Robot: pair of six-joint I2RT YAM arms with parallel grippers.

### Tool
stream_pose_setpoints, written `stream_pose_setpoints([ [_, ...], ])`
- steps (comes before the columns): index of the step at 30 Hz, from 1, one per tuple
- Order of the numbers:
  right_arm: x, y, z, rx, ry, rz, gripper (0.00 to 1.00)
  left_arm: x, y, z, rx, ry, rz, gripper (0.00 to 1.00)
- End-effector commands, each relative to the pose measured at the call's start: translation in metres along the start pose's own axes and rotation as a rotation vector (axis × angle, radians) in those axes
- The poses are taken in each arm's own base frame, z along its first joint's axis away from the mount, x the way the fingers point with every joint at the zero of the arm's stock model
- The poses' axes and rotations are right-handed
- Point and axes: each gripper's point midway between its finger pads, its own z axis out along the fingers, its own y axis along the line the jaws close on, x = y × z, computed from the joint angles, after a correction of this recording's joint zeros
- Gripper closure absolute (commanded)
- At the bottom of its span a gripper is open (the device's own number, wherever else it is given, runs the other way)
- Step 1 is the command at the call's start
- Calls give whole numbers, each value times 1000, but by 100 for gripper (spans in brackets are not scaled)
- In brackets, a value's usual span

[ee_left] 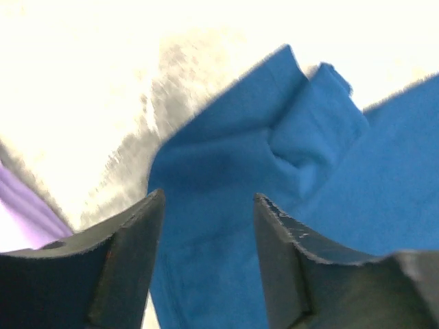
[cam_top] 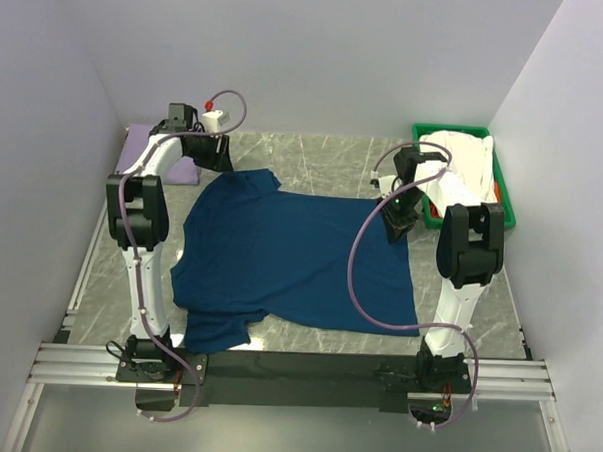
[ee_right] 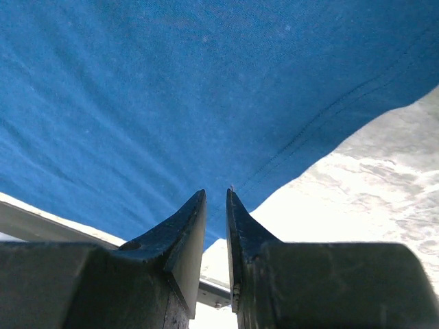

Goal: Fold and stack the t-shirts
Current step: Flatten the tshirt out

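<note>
The top camera looked down from above and behind my bases onto the whole desk (cam_top: pixel 325 157). My left wrist camera sat close over my left pincer (ee_left: pixel 209 195), facing a rumpled corner of the navy t-shirt (ee_left: pixel 309 157). My right wrist camera, equally near, looked past my right pincer (ee_right: pixel 216 192) at its hem. All three views shared that shirt.

- At your far right: a green rectangular plastic bin (cam_top: pixel 504 192) (low-walled).
- Your grey marble-patterned tabletop (cam_top: pixel 324 162).
- Silver metal rails (cam_top: pixel 75 361) along its near edge.
</note>
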Motion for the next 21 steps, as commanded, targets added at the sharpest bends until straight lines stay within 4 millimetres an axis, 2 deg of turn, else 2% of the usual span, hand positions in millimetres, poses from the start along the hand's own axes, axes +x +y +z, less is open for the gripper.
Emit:
stream_pose_setpoints([
  [1, -6, 0, -8, -7, -23, 21, 74, -41, 7, 6, -30, -112, -37, 38],
  [2, -6, 0, -8, -6, -21, 23, 74, -32, 12, 16, -30, -91, -56, 37],
  [3, -5, 1, -8, -6, -19, 28, 74, -34, 14, 18, -35, -95, -63, 36],
  [5, -4, 1, -7, -9, -17, 30, 74, -26, 18, 29, -30, -80, -77, 36],
  [15, -1, 5, -1, -29, 4, 61, 74, -25, 21, 58, 19, -113, -124, 42],
  [21, -1, 3, -4, -16, -2, 65, 74, 3, 11, 74, -2, -13, -75, 46],
])
